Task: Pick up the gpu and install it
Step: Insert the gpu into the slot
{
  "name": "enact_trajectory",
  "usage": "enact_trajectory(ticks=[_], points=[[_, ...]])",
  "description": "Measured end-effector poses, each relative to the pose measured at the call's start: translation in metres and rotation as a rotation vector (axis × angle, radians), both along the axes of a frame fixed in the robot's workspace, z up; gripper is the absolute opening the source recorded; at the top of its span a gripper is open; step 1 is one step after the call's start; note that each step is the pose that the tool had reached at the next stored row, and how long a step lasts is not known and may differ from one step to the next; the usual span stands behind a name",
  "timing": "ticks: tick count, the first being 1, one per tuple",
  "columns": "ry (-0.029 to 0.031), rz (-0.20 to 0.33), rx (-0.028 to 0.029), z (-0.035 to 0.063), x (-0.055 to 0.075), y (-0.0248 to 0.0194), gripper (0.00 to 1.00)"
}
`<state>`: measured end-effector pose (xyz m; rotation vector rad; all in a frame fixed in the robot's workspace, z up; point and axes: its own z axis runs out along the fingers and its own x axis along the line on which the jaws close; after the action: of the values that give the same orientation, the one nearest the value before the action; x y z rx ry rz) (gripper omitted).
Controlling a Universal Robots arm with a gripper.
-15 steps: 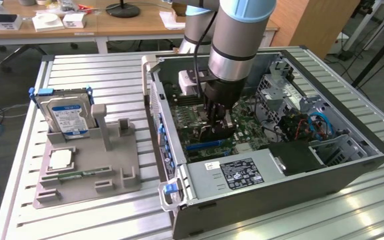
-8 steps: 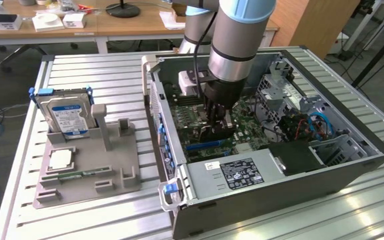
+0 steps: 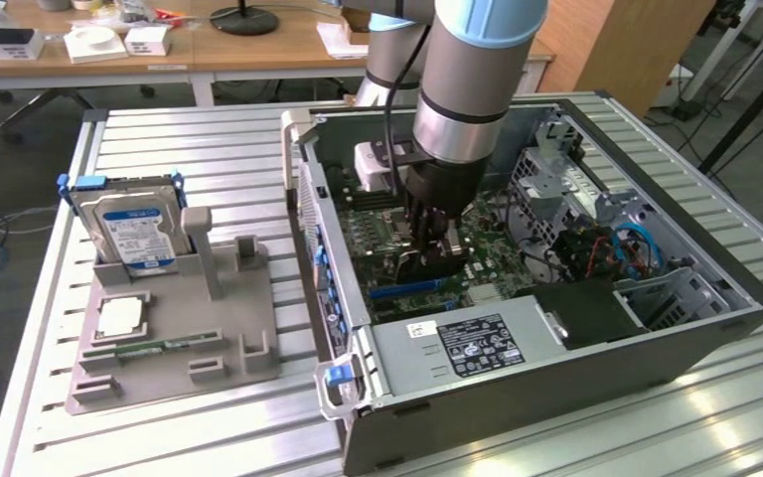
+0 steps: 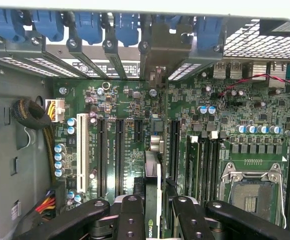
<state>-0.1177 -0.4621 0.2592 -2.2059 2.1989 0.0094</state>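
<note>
Shining as smooth ribbed metal on the table (image 3: 183, 134), and looking dull grey as metal on the computer case (image 3: 699, 333). Looking like matt grey plastic on the holder (image 3: 176, 348), with silver metal and a glossy paper label on the hard drive (image 3: 130, 234). Gleaming smooth and green on the motherboard (image 4: 120, 100), showing blue plastic on the clips (image 4: 87, 22), matt black on the fingers (image 4: 130, 220) of the gripper (image 4: 157, 202), and a dark shiny edge on the gpu (image 4: 153, 190).
</note>
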Motion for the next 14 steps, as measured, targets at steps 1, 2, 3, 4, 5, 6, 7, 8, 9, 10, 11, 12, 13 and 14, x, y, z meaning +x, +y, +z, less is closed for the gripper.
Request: enact_trajectory(ticks=[1,2,3,4,5,6,7,8,9,10,11,12,13,14], points=[[0.0,0.0,-0.0001,0.0,0.0,0.0,0.26],[0.0,0.0,0.0,0.0,0.0,0.0,0.26],[-0.0001,0.0,0.0,0.0,0.0,0.0,0.26],[-0.0002,0.0,0.0002,-0.0003,0.0,0.0,0.26],[-0.0007,0.0,0.0007,-0.0011,0.0,0.0001,0.26],[-0.0007,0.0,0.0005,-0.0016,0.0,0.0001,0.26],[-0.0006,0.0,0.0001,-0.0018,0.0,0.0,0.26],[-0.0006,0.0,0.0,-0.0018,0.0,0.0,0.26],[-0.0006,0.0,0.0,-0.0018,0.0,0.0,0.26],[-0.0006,0.0,0.0,-0.0018,0.0,0.0,0.26],[-0.0006,0.0,0.0,-0.0019,0.0,0.0,0.26],[-0.0009,0.0,0.0005,-0.0025,0.0,0.0001,0.26],[-0.0012,0.0,0.0005,-0.0031,0.0,0.0001,0.26],[-0.001,0.0,0.0001,-0.0032,0.0,0.0,0.26]])
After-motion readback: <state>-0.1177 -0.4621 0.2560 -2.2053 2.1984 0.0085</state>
